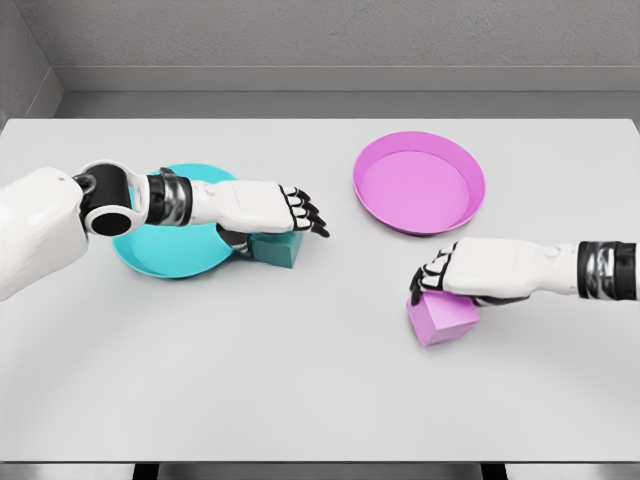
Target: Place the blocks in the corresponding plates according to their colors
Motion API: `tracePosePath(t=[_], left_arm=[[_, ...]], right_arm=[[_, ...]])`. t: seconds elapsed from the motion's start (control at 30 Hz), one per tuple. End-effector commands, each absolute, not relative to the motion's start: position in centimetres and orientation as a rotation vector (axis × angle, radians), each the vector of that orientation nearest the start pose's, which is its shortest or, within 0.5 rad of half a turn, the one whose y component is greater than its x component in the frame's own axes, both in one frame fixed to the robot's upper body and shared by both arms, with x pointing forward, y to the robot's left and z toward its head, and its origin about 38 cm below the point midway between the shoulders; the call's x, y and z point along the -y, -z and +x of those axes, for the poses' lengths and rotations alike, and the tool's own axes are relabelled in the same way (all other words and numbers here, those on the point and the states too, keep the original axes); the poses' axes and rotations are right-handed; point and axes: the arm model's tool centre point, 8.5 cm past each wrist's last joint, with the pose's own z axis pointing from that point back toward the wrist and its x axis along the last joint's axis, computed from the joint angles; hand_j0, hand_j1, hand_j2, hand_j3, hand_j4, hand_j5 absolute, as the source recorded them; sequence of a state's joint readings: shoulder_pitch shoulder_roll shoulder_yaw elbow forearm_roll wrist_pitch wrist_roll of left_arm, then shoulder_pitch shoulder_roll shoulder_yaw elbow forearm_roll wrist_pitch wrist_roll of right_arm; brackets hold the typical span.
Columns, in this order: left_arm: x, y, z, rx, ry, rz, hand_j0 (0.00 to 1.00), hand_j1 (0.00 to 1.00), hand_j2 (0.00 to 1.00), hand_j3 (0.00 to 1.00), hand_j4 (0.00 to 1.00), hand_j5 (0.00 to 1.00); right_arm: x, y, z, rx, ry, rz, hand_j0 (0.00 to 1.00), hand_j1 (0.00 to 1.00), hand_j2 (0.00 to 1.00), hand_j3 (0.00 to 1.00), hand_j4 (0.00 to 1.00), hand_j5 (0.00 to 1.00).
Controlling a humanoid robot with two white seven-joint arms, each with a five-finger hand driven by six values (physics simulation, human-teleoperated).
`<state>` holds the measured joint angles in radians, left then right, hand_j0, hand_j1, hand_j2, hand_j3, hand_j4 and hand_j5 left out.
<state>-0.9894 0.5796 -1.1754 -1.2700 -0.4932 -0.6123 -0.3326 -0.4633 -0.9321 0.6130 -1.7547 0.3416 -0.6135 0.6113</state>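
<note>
Below, right hand (470, 272) fingers clasping matte pink cube (443, 319); left hand (262, 207) fingers loose over teal cube (277, 250).

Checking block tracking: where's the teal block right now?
Head view, left of centre: the teal block sits on the table at the right edge of the teal plate, beneath the left hand, whose thumb reaches down beside it.

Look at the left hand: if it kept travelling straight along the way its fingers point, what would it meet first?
The left hand points right and slightly toward the camera. Nothing lies close ahead; the pink block and right hand sit nearer the camera, so probably bare table.
</note>
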Motion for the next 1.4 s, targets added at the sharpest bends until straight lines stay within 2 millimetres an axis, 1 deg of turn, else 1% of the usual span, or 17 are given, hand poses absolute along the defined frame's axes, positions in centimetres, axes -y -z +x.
tracePosePath(t=[0.0,0.07,0.3,0.33,0.37,0.4,0.47,0.53,0.73,0.83,0.87,0.9,1.0,1.07,1.2,1.27,1.37], left_arm=[[-16.5,-17.4,46.4,-1.754,-2.964,-0.3,1.0,1.0,1.0,1.0,1.0,1.0],[-16.5,-17.4,46.5,-1.755,-2.963,-0.302,1.0,1.0,1.0,1.0,1.0,1.0],[-16.0,-17.4,46.4,-1.765,-2.957,-0.283,1.0,1.0,1.0,1.0,1.0,1.0],[-16.0,-17.4,46.3,-1.759,-2.96,-0.281,0.99,0.99,0.99,0.99,0.99,0.99],[-16.1,-17.3,46.3,-1.734,-2.977,-0.277,0.92,0.92,0.92,0.92,0.92,0.92],[-16.1,-17.3,46.3,-1.725,-2.982,-0.275,0.91,0.91,0.91,0.91,0.91,0.91],[-16.1,-17.2,46.3,-1.71,-2.99,-0.27,0.84,0.84,0.84,0.84,0.84,0.84],[-16.0,-17.0,46.2,-1.7,-2.995,-0.263,0.79,0.79,0.79,0.79,0.79,0.79],[-16.0,-17.0,46.1,-1.694,-2.996,-0.262,0.7,0.7,0.7,0.7,0.7,0.7],[-15.9,-17.0,46.1,-1.696,-2.993,-0.259,0.66,0.66,0.66,0.66,0.66,0.66],[-15.7,-17.0,46.1,-1.698,-2.99,-0.256,0.62,0.62,0.62,0.62,0.62,0.62],[-15.6,-17.0,46.1,-1.696,-2.989,-0.256,0.61,0.61,0.61,0.61,0.61,0.61],[-15.5,-17.2,46.1,-1.705,-2.979,-0.258,0.59,0.59,0.59,0.59,0.59,0.59],[-15.5,-17.5,46.1,-1.719,-2.97,-0.263,0.54,0.54,0.54,0.54,0.54,0.54],[-15.3,-17.9,46.1,-1.735,-2.954,-0.267,0.54,0.54,0.54,0.54,0.54,0.54],[-14.8,-19.0,45.9,-1.76,-2.908,-0.274,0.54,0.54,0.54,0.54,0.54,0.54],[-14.4,-20.1,45.7,-1.777,-2.868,-0.288,0.54,0.54,0.54,0.54,0.54,0.54]], right_arm=[[27.3,-20.2,35.8,-1.849,3.06,0.244,0.53,0.53,0.53,0.53,0.53,0.53],[27.5,-21.1,36.1,-1.869,3.042,0.288,0.53,0.53,0.53,0.53,0.53,0.53],[27.4,-22.2,36.6,-1.878,3.013,0.322,0.54,0.54,0.54,0.54,0.54,0.54],[27.4,-22.3,36.7,-1.878,3.011,0.324,0.54,0.54,0.54,0.54,0.54,0.54],[27.4,-22.3,36.7,-1.878,3.011,0.324,0.54,0.54,0.54,0.54,0.54,0.54],[27.4,-22.4,36.7,-1.879,3.009,0.328,0.54,0.54,0.54,0.54,0.54,0.54],[27.3,-22.7,36.8,-1.903,2.997,0.316,0.54,0.54,0.54,0.54,0.54,0.54],[27.3,-22.7,36.7,-1.914,2.993,0.308,0.54,0.54,0.54,0.54,0.54,0.54],[27.2,-23.3,37.1,-1.92,2.987,0.336,0.54,0.54,0.54,0.54,0.54,0.54],[27.4,-23.6,37.8,-1.952,3.02,0.399,0.54,0.54,0.54,0.54,0.54,0.54],[27.5,-23.8,38.0,-1.963,3.032,0.423,0.54,0.54,0.54,0.54,0.54,0.54],[27.6,-23.7,38.2,-1.974,3.049,0.444,0.54,0.54,0.54,0.54,0.54,0.54],[28.0,-23.8,38.7,-2.002,3.087,0.499,0.54,0.54,0.54,0.54,0.54,0.54],[28.2,-23.8,39.1,-2.024,3.118,0.544,0.54,0.54,0.54,0.54,0.54,0.54],[28.8,-24.1,39.9,-2.07,3.174,0.657,0.54,0.54,0.54,0.54,0.54,0.54],[28.9,-24.0,40.2,-2.092,3.194,0.691,0.55,0.55,0.55,0.55,0.55,0.55],[28.9,-24.7,40.7,-2.119,3.189,0.743,0.55,0.55,0.55,0.55,0.55,0.55]])
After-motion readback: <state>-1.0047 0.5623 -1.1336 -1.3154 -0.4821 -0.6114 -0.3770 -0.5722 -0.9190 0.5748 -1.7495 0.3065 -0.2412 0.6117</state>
